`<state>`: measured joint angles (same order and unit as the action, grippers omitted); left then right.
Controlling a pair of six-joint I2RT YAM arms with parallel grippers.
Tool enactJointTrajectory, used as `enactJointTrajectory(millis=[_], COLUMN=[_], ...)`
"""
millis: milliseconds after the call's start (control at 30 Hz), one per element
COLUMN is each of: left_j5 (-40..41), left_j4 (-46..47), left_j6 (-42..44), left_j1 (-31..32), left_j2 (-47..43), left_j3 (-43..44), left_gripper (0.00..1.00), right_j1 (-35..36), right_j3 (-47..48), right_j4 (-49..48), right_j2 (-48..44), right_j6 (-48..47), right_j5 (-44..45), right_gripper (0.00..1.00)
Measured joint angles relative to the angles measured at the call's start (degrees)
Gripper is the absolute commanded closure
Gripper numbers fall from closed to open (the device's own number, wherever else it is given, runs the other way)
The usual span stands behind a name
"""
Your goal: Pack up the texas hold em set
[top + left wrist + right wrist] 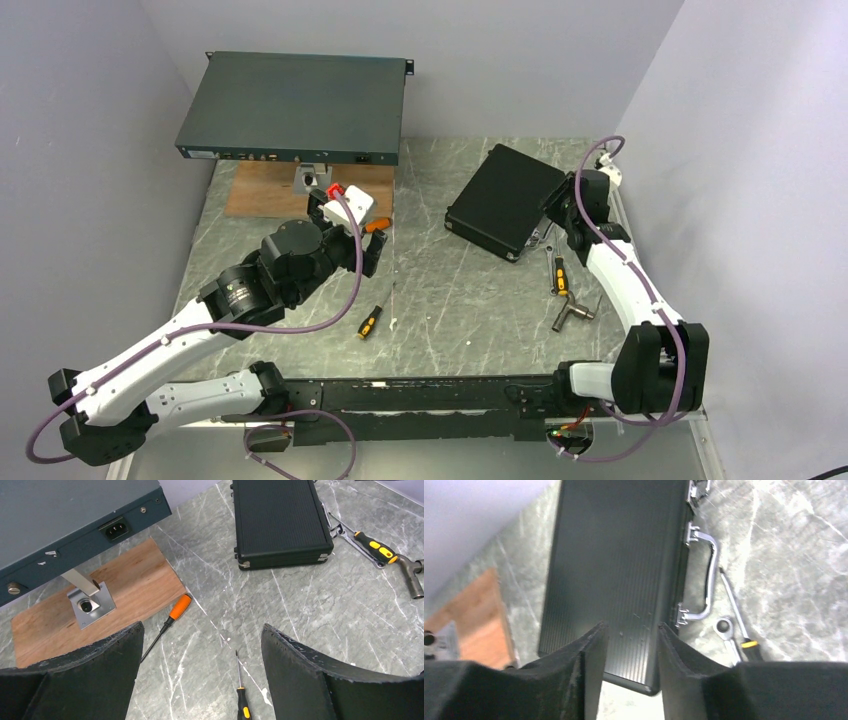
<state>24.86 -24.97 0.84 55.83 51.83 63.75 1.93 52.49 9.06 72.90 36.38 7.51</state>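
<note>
The black ribbed case [505,200] lies shut on the marble table at the right rear, its metal handle [709,575] facing right. It also shows in the left wrist view [280,520] and the right wrist view [614,570]. No chips, card box or red token are in view. My right gripper [558,208] [631,626] hovers over the case's near corner, jaws apart by a narrow gap with nothing between them. My left gripper [347,235] [202,627] is wide open and empty above the bare table, left of the case.
A large dark-green rack unit [295,105] stands on a post over a wooden board [270,190] at the back left. An orange-handled screwdriver [179,607] and a black-yellow one [243,705] lie under my left gripper. Another screwdriver [560,277], a wrench [729,635] and a T-handle tool [572,313] lie beside the case.
</note>
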Motion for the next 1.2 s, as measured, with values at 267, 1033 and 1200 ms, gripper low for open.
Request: enactJointTrajectory(millis=[267, 1033, 1200], left_j5=[-0.04, -0.02, -0.02], left_j4=[-0.17, -2.34, -2.43], left_j6=[0.00, -1.99, -2.01], left_j1=[0.00, 0.04, 0.04], left_j2=[0.13, 2.05, 2.29], left_j3=[0.02, 0.68, 0.92], left_gripper=[0.12, 0.11, 0.11], right_j1=[-0.02, 0.15, 0.15], right_j3=[-2.95, -6.93, -6.93], right_j4=[4.92, 5.95, 5.92], right_j2=[-0.90, 3.65, 5.49], right_j6=[-6.62, -6.60, -6.38], right_j5=[-0.44, -4.85, -4.37], right_gripper=[0.46, 0.78, 0.82])
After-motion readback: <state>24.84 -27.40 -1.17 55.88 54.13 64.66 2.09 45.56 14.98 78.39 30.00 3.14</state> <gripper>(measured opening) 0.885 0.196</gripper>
